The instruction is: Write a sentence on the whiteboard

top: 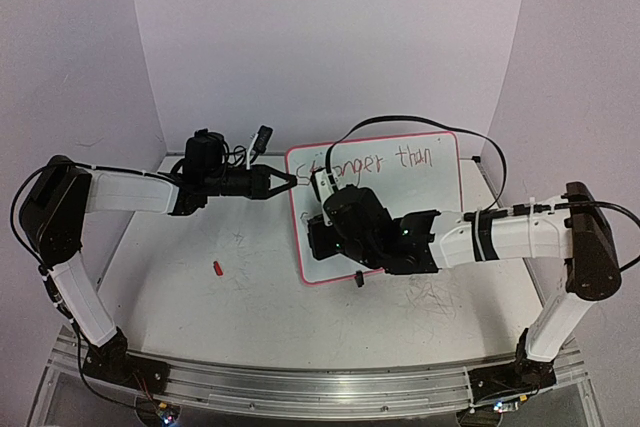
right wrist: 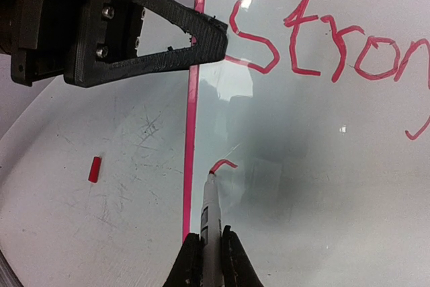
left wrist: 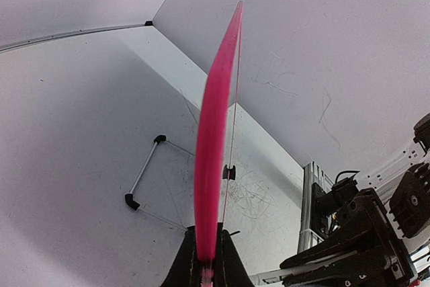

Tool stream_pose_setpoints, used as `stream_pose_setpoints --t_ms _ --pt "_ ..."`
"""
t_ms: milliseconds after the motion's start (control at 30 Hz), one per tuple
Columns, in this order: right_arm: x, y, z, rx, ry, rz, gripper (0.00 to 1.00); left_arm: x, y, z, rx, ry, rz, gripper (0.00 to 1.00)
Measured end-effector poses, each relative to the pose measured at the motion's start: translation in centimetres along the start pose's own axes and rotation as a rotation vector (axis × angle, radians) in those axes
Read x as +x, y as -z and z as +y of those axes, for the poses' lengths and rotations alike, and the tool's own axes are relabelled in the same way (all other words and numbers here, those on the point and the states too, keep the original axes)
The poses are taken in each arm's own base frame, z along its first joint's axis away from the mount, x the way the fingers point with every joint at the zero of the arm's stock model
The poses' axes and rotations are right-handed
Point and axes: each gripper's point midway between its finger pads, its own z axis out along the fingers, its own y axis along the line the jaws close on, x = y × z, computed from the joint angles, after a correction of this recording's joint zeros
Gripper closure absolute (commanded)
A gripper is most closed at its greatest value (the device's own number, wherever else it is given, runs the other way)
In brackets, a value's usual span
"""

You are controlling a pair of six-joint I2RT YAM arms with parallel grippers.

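Right wrist view: the right tool [right wrist: 213,260], clamped on a marker [right wrist: 210,210], is starting the second line of the sentence [right wrist: 322,45] on the whiteboard [right wrist: 190,132], which lies mid-counter [right wrist: 101,233] with its left rim pinched by the left tool [top: 289,180]; next, I judge, the stroke must curve on through that first letter.

Left gripper [top: 292,180], clamped on the whiteboard [top: 430,202], blocks approach from its left.

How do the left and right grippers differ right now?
The left gripper clamps the left rim of the whiteboard; the right gripper clamps a marker. The left reaches in from the side; the right sits over the board, marker tip on it. Both are shut.
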Motion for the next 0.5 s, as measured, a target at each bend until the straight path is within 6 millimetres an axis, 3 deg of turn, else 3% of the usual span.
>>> stream_pose_setpoints --t_ms 500 --pt "0.58 0.07 -0.35 0.023 -0.003 0.014 1.00 0.00 0.00 0.00 0.000 0.000 0.000 1.00"
